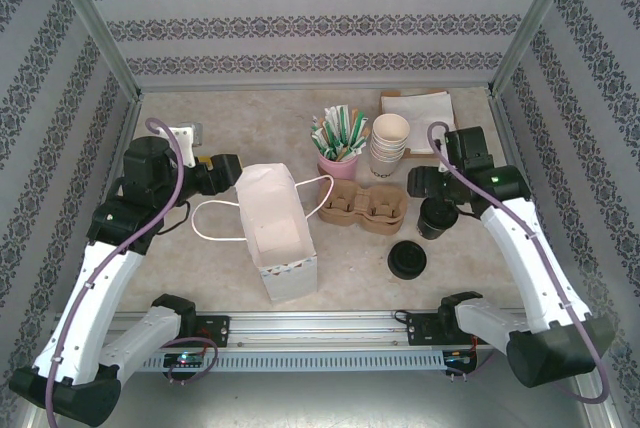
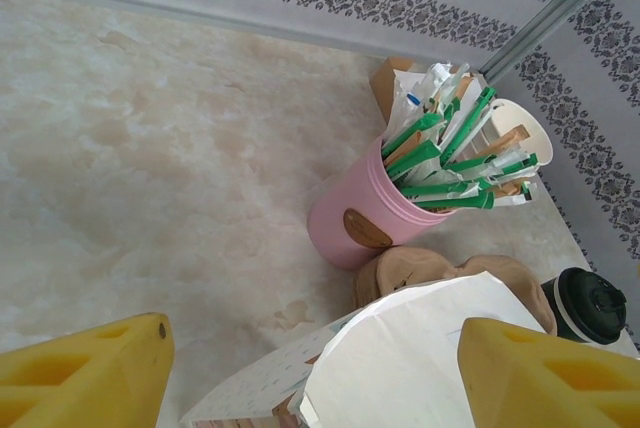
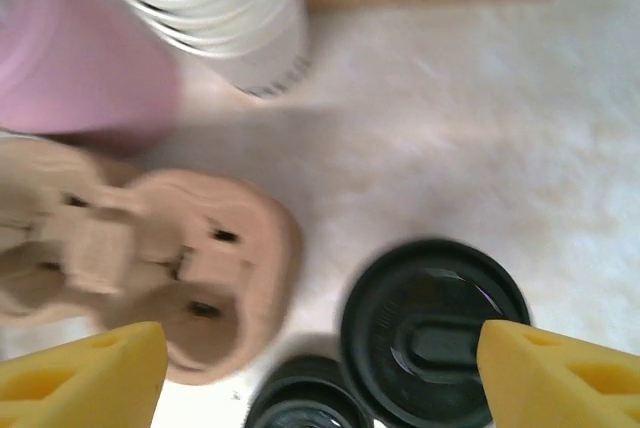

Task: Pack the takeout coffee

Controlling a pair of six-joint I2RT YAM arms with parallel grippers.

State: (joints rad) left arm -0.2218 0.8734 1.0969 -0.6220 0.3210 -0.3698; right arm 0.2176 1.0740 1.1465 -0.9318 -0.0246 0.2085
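The takeout coffee [image 1: 437, 217], a dark cup with a round black lid, stands right of the cardboard cup carrier [image 1: 362, 206]. My right gripper [image 1: 424, 184] hovers just behind and above it, open. In the right wrist view the cup's lid [image 3: 435, 326] lies close to the right yellow finger [image 3: 560, 378], inside the wide gap of the gripper [image 3: 320, 343]. The white paper bag [image 1: 276, 233] stands open in the middle. My left gripper [image 1: 227, 173] is open at the bag's back left corner. The bag's rim [image 2: 440, 358] lies between that gripper's [image 2: 315, 368] fingers. The coffee [image 2: 587, 304] shows far right.
A loose flat black lid [image 1: 407, 260] lies in front of the coffee, and its edge [image 3: 305, 400] sits low between my right fingers. A pink cup of green stirrers [image 1: 338, 151], stacked cream cups [image 1: 388, 143] and napkins [image 1: 417, 106] stand behind the carrier [image 3: 150, 268].
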